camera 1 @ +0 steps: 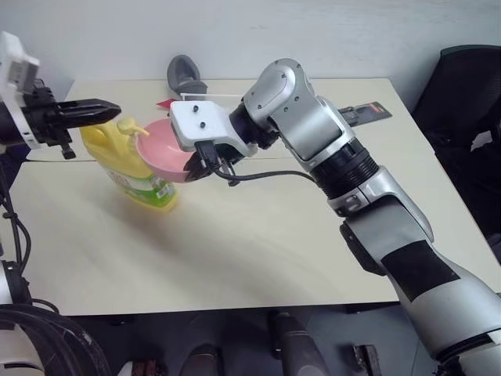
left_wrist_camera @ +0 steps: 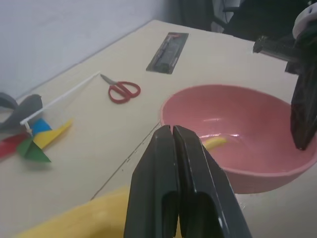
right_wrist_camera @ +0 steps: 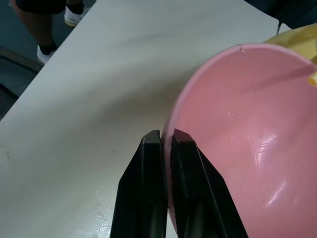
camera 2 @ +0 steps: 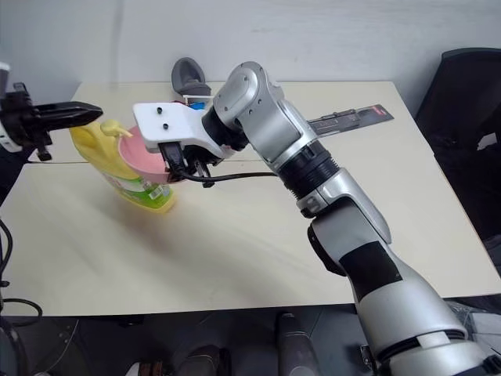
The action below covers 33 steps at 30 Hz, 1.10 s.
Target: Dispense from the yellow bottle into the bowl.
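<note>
The yellow bottle (camera 1: 129, 160) is standing on the bench (camera 1: 235, 251) near its far left side, long axis leaning slightly off vertical, pump spout pointing toward the bowl (camera 1: 168, 153). The bowl is being held tilted beside the bottle — its opening is facing the spout. The right end effector (right_wrist_camera: 166, 144) is clamping the bowl's rim, fingers pinched together with the thin wall between them. The left end effector (camera 1: 106, 111) is hovering above the pump top, pointing level toward the bowl, fingers fully closed on nothing.
</note>
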Each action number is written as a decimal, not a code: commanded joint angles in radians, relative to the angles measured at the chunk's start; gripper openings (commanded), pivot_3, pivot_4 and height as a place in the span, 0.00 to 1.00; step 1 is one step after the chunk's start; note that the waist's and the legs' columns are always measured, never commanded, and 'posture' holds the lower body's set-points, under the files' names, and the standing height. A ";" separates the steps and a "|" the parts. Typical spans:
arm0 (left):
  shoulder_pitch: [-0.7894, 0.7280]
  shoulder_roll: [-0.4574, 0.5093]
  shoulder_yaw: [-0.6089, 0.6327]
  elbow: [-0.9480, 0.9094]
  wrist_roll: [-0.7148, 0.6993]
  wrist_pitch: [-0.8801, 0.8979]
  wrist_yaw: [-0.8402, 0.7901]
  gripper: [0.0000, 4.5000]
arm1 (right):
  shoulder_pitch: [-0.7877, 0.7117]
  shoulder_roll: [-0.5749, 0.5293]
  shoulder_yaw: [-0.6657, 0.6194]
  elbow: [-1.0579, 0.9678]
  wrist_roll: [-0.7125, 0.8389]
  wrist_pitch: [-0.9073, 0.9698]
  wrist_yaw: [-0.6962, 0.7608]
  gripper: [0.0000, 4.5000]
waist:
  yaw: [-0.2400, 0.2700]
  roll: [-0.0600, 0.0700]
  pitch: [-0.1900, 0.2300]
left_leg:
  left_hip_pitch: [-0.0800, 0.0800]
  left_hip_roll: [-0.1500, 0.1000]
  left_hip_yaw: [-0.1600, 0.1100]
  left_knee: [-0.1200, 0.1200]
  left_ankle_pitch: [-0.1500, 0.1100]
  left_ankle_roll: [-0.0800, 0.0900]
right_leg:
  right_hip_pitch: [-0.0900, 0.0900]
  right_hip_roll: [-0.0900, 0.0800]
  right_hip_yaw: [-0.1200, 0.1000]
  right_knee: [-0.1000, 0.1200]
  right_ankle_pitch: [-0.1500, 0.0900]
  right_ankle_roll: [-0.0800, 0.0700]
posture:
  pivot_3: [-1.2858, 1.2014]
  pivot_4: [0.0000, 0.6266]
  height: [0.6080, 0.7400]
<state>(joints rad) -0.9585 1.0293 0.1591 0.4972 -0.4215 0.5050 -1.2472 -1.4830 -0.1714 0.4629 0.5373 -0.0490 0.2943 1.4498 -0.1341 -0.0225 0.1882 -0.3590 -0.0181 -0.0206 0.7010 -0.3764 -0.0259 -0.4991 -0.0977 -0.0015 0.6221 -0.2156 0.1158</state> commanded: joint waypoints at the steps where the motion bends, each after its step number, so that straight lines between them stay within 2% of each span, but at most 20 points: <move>1: -0.003 -0.018 0.034 -0.034 0.002 -0.034 0.044 0.02 | -0.017 0.002 -0.019 -0.040 0.013 -0.008 -0.001 0.04 | -0.001 0.000 0.000 | 0.000 0.000 0.000 0.000 0.000 0.000 | 0.000 0.000 0.000 0.000 0.000 0.000 | 0.52 0.24 1.00; 7: -0.021 -0.065 0.029 -0.023 0.011 -0.048 0.095 0.02 | -0.024 0.015 -0.009 0.013 -0.013 -0.049 -0.030 0.04 | -0.002 0.000 0.000 | 0.000 0.000 0.000 0.000 0.000 0.000 | 0.000 0.000 0.000 0.000 0.000 0.000 | 0.52 0.24 1.00; 16: 0.053 -0.041 -0.011 -0.110 0.018 0.017 0.053 0.02 | -0.039 0.020 -0.013 0.057 -0.027 -0.072 -0.042 0.04 | -0.003 0.000 0.000 | 0.000 0.000 0.000 0.000 0.000 0.000 | 0.000 -0.001 0.000 0.000 0.000 0.000 | 0.52 0.24 1.00; 21: 0.096 -0.050 -0.039 -0.151 0.053 -0.007 0.067 0.02 | -0.040 0.021 -0.012 0.064 -0.032 -0.081 -0.037 0.04 | 0.000 0.000 0.000 | 0.002 0.000 0.000 0.000 0.000 0.000 | 0.001 -0.001 0.001 0.001 0.000 0.000 | 0.52 0.24 1.00; 33: 0.061 -0.083 -0.061 0.002 0.092 -0.056 0.085 0.02 | -0.044 0.032 -0.015 0.059 -0.036 -0.088 -0.037 0.04 | 0.001 0.000 -0.001 | 0.006 -0.001 0.001 0.001 0.000 0.000 | 0.004 -0.001 0.001 0.004 0.000 0.000 | 0.52 0.24 1.00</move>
<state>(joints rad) -0.9264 0.9529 0.1418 0.4502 -0.3897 0.4407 -1.1707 -1.4839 -0.1509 0.4644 0.6213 -0.0926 0.2229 1.4133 -0.1328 -0.0223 0.1872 -0.3531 -0.0190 -0.0192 0.7021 -0.3762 -0.0259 -0.4953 -0.0987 -0.0002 0.6264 -0.2155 0.1156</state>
